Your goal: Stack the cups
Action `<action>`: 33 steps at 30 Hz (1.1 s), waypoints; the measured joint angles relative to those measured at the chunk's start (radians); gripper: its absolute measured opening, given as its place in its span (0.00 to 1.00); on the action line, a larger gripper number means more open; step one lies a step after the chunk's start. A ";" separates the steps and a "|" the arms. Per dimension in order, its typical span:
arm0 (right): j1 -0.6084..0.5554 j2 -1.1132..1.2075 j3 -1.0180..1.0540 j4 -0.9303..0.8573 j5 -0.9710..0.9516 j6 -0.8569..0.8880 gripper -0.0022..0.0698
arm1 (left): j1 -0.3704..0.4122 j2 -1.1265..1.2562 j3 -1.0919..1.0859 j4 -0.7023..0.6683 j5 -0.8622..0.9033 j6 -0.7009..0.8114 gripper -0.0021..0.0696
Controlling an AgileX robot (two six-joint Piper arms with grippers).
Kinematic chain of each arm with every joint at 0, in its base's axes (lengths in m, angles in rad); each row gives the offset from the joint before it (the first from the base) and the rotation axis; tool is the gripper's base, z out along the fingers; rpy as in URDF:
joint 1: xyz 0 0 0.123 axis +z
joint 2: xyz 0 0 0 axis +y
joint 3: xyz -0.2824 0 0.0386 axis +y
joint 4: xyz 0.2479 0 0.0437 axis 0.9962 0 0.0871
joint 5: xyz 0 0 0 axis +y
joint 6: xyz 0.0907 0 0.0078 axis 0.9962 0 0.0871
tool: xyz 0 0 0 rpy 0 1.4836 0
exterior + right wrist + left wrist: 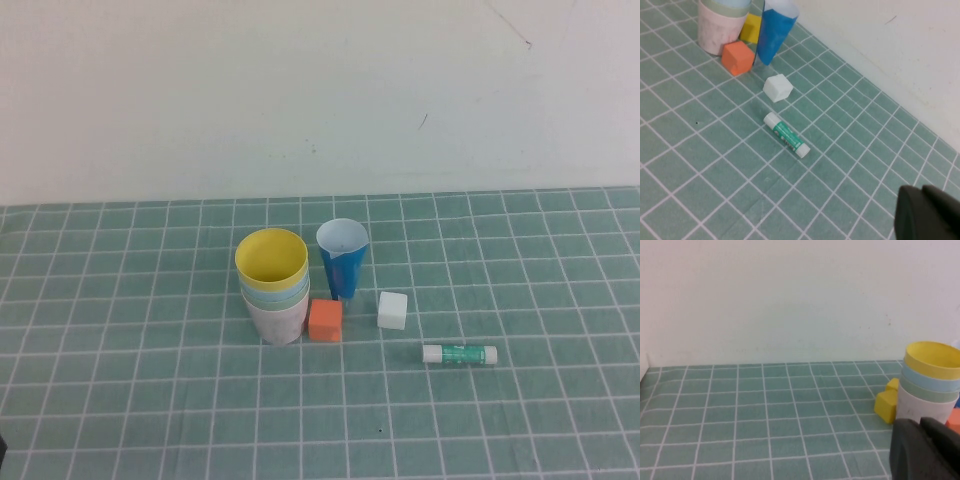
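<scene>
Four wide plastic cups nested in one stack [274,290] near the middle of the green checked worktop [150,400]: yellow cup [271,259] on top, then light blue, then sage green, with the pale pink cup [277,322] at the bottom, standing upright. Touching the stack on its right, a small orange cube [325,320]. Just behind that cube, a tall narrow dark blue cup with a white inside [342,257], upright. Further right, a small white cube [393,310], and nearer the robot a white and green glue stick [459,354] lying flat. Behind the stack, a little yellow block [888,403]. Left claw [924,447] clenched, holding nothing, raised and near the stack. Right claw [930,212] clenched too, empty, up over the worktop, well apart from the glue stick.
</scene>
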 joint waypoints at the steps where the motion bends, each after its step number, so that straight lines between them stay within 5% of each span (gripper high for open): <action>1: 0.000 0.000 0.000 0.000 0.000 0.000 0.03 | 0.008 -0.018 0.007 -0.004 0.002 -0.006 0.03; 11: -0.001 0.000 0.002 0.002 0.000 0.000 0.03 | 0.032 -0.045 0.004 -0.039 0.233 -0.013 0.03; 33: -0.001 0.000 0.002 0.004 0.000 0.000 0.03 | 0.051 -0.047 0.005 -0.046 0.242 0.038 0.03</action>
